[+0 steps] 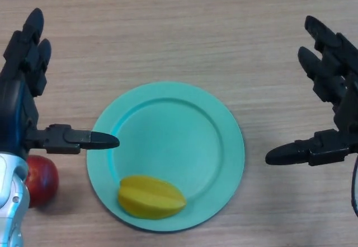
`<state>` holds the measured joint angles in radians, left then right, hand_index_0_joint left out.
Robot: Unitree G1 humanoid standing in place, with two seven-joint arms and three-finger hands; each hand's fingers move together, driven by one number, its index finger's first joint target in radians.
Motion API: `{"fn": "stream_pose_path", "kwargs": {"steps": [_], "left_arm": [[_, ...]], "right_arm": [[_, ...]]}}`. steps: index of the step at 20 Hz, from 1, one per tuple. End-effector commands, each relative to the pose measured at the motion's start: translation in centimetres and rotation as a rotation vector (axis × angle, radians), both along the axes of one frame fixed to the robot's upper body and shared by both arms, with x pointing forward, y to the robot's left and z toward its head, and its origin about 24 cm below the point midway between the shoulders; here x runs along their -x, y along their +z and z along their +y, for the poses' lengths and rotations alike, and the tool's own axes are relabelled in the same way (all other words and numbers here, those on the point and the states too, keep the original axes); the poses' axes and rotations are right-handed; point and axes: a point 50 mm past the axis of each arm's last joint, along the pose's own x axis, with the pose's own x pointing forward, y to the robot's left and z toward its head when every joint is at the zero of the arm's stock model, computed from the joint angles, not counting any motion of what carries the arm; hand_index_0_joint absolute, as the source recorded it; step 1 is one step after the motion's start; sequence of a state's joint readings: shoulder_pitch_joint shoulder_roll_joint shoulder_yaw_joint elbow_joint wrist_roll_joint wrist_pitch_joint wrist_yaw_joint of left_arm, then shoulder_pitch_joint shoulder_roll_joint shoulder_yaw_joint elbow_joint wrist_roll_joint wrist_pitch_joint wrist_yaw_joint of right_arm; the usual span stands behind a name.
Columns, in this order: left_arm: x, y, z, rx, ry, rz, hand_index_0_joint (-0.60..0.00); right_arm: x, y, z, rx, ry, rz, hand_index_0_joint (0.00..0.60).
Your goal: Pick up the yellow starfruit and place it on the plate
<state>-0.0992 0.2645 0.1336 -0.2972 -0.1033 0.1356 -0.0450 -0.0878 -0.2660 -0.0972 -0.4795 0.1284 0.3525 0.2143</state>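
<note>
Yellow starfruit (151,197) lies on the teal plate (184,118), near its front rim. Left hand (22,90) and right hand (335,107) flank the plate, fingers spread, holding nothing. Red fruit (42,181) sits on the desk (168,28).

A teal plate (168,112) lies on the wooden table (179,28), and the starfruit (151,197) rests on the plate's near rim, left of its middle. The left hand (25,90) hangs left of the plate, fingers straight, its thumb tip over the plate's left edge, with a red fruit (42,181) just below it. The right hand (330,96) hangs right of the plate, spread and holding nothing.
</note>
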Motion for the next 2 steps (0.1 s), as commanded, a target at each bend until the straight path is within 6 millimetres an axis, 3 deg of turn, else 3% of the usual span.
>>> {"fn": "stream_pose_path", "kwargs": {"steps": [1,2], "left_arm": [[0.72,3.71,0.21,-0.031,-0.018,-0.21,0.0],[0.72,3.67,0.12,-0.032,-0.016,-0.209,0.0]], "right_arm": [[0.64,3.37,-1.29,-0.018,-0.052,-0.239,0.0],[0.67,3.28,-1.38,-0.02,-0.054,-0.239,0.0]]}}
